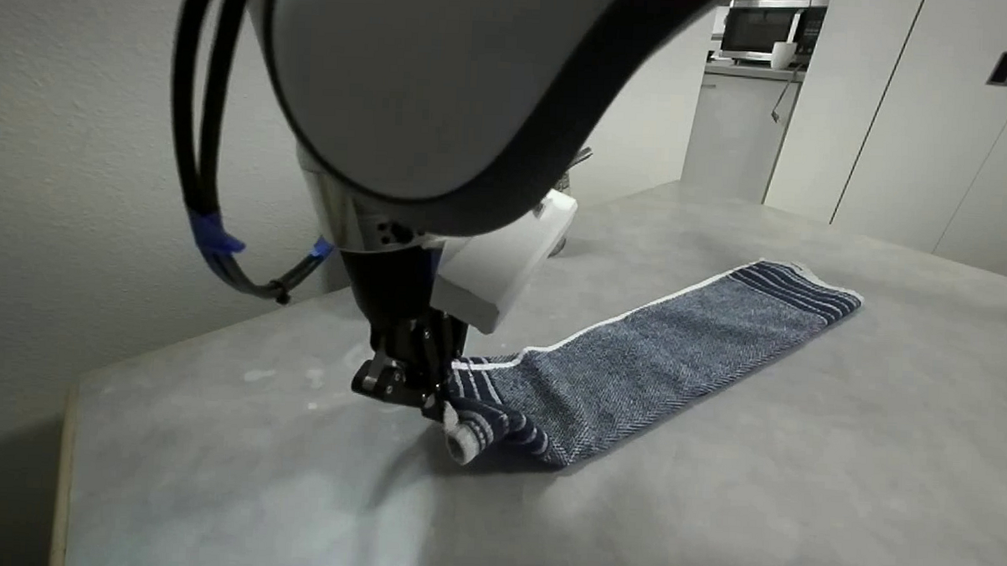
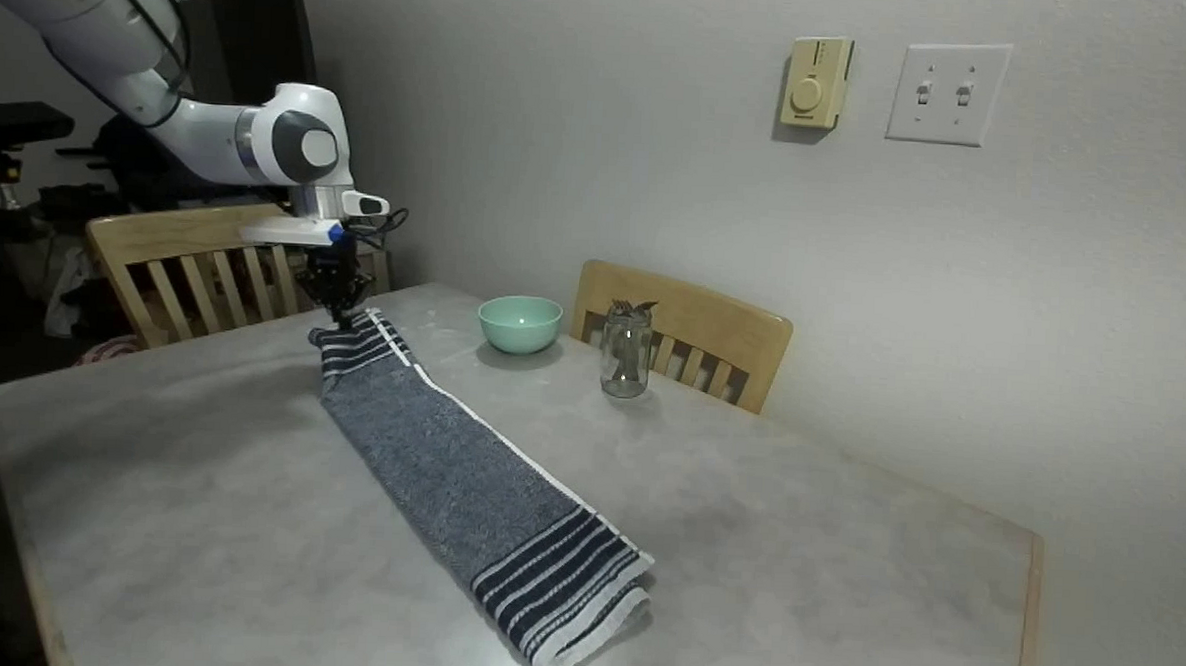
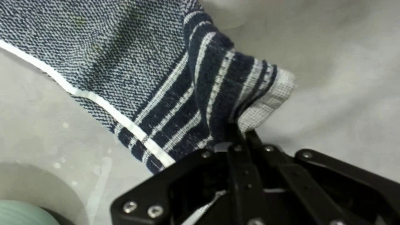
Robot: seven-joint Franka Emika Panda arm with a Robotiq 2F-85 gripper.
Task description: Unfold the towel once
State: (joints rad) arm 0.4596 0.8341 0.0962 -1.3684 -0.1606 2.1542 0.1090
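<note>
At one striped end of the towel [image 3: 131, 53], the gripper [image 3: 242, 133] stood with its jaws all but together, a pinch of navy band and pale hem caught between them; how deep the cloth went was hard to make out, since the black fingers [image 3: 254, 142] covered it in the wrist view. A corner beside them was bunched and turned over, and whether its underside touched the table [image 1: 756, 476] could not be told. From there the towel ran long and narrow, slantwise across the table, to its far striped end [image 2: 562, 582], where the layers parted at a corner in an exterior view. Above the grip, the arm [image 2: 206, 136] was cut off by the edge of both exterior views. Near the gripped end, apart from the cloth, sat a teal bowl [image 2: 520, 327], only a slice of it showing in the wrist view. Near it stood a glass jar [image 2: 625, 364], its contents too small to name; in an exterior view the jar [image 1: 563, 184] showed only as a sliver behind the arm. Two wooden chairs [image 2: 694, 315] were partly blocked by the table, and a black panel [image 2: 255, 48] behind the arm could not be identified.
</note>
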